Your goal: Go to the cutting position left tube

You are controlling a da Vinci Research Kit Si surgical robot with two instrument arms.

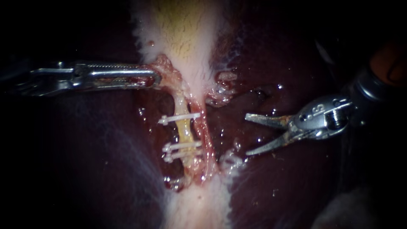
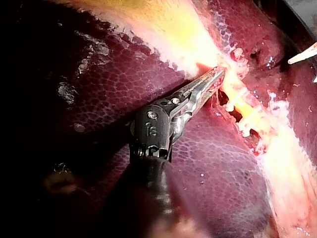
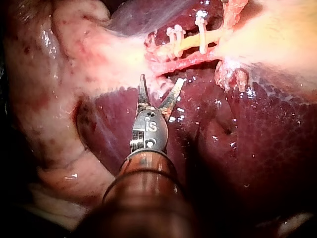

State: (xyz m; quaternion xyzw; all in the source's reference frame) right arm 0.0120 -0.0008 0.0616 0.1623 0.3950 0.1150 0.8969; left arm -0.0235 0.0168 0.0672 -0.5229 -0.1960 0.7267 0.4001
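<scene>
**Approach to the left tube underway, blades not at the cut site yet**

We are seeing the right instrument point(image 1: 247, 135) hanging over the liver point(image 1: 292, 182) with its blades spread wide and nothing between them. It is well apart from both tubes. In the right wrist view the right instrument point(image 3: 162, 79) is pointing toward the clipped stretch but stopping short of it.

The left instrument point(image 1: 154, 77) is reaching in with narrow jaws, clamping ragged tissue at the lower end of the gallbladder point(image 1: 186, 34). We are judging that this grip is holding the tubes stretched.

The left tube point(image 1: 185, 132) is the yellowish one, running just beside the reddish right tube point(image 1: 205, 135). It is carrying an upper clip point(image 1: 180, 118) and two lower clips point(image 1: 182, 146), with a bare stretch between them. That stretch is also showing in the wrist view point(image 3: 190, 43).

Step in hand, as we are reading it, is travel to the cutting position, and it looks well short of done. The next move is calling for the open blades to cross over the right tube and straddle only the yellowish tube's bare stretch between the clips. The risk we are flagging is snagging the reddish tube or knocking a clip.
</scene>
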